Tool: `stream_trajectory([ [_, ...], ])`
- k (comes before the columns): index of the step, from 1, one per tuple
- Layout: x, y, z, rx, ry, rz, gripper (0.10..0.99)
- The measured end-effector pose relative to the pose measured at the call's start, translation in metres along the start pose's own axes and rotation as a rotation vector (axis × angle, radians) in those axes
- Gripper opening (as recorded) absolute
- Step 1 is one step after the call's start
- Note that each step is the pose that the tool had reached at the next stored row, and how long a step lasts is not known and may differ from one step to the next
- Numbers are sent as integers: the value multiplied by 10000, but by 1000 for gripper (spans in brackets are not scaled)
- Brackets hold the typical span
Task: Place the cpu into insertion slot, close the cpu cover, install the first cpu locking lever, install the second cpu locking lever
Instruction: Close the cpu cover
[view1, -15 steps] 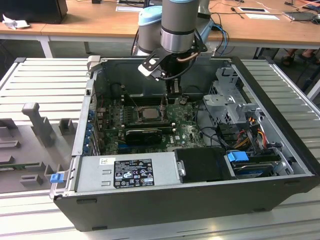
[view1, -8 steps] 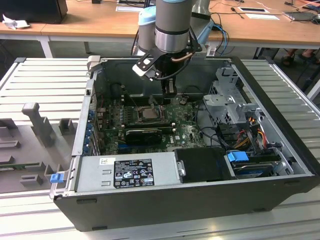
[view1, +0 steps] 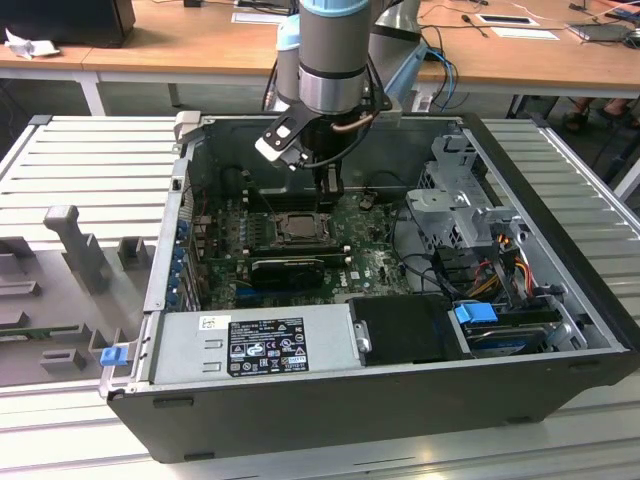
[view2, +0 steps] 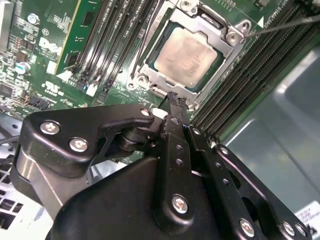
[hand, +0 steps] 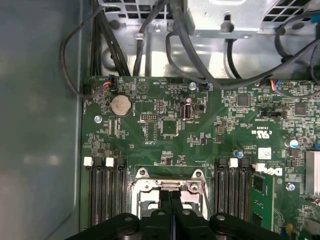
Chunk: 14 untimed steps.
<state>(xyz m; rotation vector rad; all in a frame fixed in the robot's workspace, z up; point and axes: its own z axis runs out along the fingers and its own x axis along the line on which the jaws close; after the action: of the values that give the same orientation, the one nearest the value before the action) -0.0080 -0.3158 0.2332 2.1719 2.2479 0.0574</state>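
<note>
Okay, we see the gripper (view1: 328, 203) pinched shut, empty, at the cpu's (view1: 297, 228) 1 o'clock in the exterior view; tips could skid off the cover (view2: 150, 62), gouging the board (view2: 47, 75).

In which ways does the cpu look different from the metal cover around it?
The cpu is a solid pale square; the cpu cover is a grey metal frame with an open middle. The cpu's face is plain; the cpu cover has screws beside its corners. Both are square and lie flat, one around the other.
</note>
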Motion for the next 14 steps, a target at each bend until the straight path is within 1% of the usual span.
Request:
stream_trajectory([
  [3,0,-13,22,2,6,-111,106],
  [8,0,-36,26,5,5,-112,106],
  [10,3,-92,27,5,6,-114,106],
  [12,4,-125,26,4,5,-114,106],
  [14,4,-142,25,4,6,-113,106],
])
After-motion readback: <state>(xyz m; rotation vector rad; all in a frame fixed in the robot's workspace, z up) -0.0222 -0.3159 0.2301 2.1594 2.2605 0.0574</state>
